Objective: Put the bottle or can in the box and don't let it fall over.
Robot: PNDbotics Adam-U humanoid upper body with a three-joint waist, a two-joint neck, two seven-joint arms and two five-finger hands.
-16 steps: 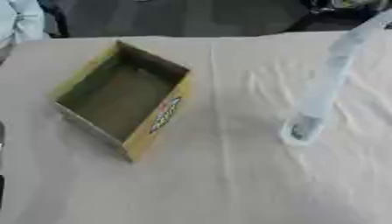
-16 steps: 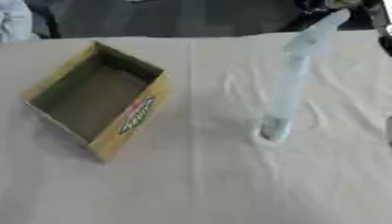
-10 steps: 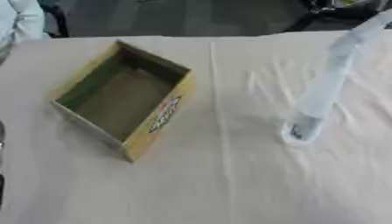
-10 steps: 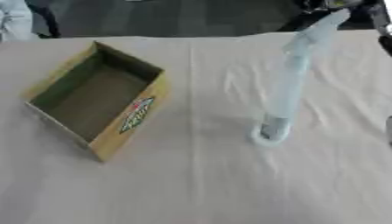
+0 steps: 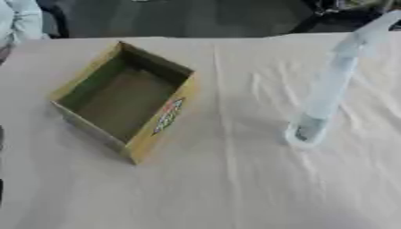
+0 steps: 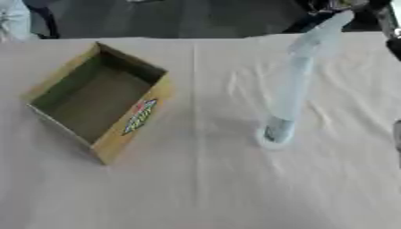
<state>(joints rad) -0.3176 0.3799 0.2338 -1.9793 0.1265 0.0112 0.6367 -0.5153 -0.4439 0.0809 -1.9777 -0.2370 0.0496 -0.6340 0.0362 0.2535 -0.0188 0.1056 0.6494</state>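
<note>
An open yellow cardboard box (image 5: pixel 160 118) with a green inside lies turned at an angle on the left of the table, and nothing is in it. A tall clear bottle (image 5: pixel 325 96) stands upright on the cloth to the right of the box, well apart from it. Only a dark sliver of my left hand (image 5: pixel 2 193) shows, at the left edge of the left eye view. A dark sliver of my right hand (image 6: pixel 397 134) shows at the right edge of the right eye view. Neither hand is near the bottle or the box.
A cream tablecloth (image 5: pixel 235 188) with light wrinkles covers the table. Beyond the far edge is a dark floor with dark equipment (image 6: pixel 337 6) at the upper right. A pale sleeve (image 5: pixel 19 20) shows at the far left corner.
</note>
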